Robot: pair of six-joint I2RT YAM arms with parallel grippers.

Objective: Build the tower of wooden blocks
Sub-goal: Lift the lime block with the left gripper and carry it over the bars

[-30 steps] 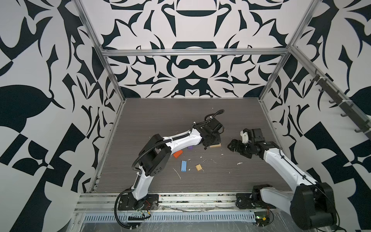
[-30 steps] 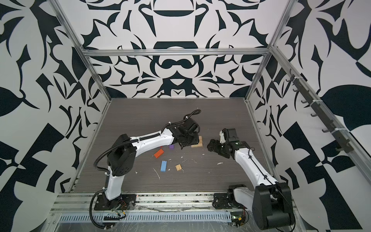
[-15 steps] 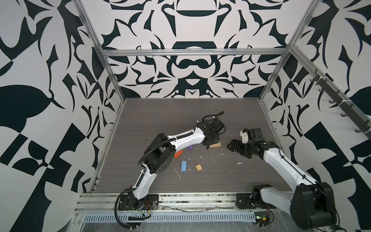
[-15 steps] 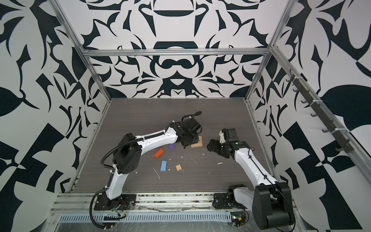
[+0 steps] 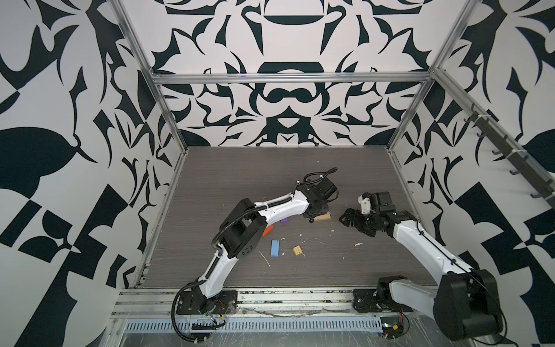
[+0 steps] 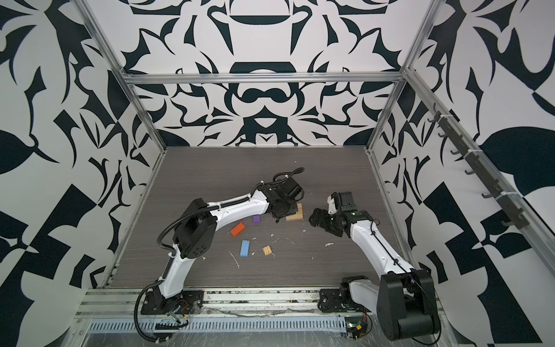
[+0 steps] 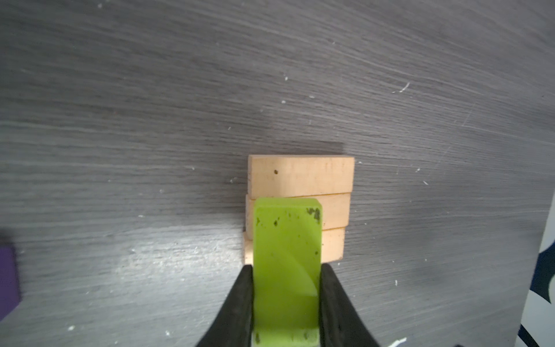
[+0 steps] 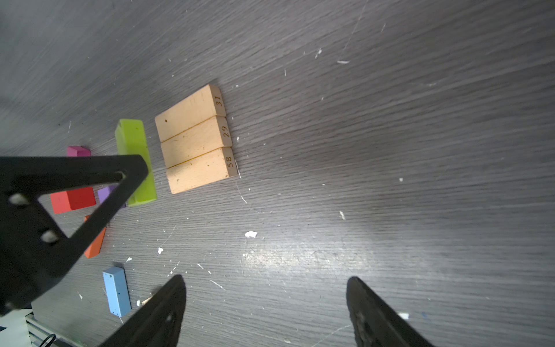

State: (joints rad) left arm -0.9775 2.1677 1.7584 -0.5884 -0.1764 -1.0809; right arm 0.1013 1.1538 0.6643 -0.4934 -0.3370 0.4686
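Left gripper (image 7: 286,272) clamps the lime green block (image 7: 286,240) just above three tan planks (image 7: 300,175), as before; right gripper (image 8: 265,279) gapes empty.

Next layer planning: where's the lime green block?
Left wrist view: the left gripper holds the lime green block above the three tan planks.

Bright, even light is falling from overhead, glare is pooling on the desk (image 8: 300,258), and wrist-view edges are blurring.
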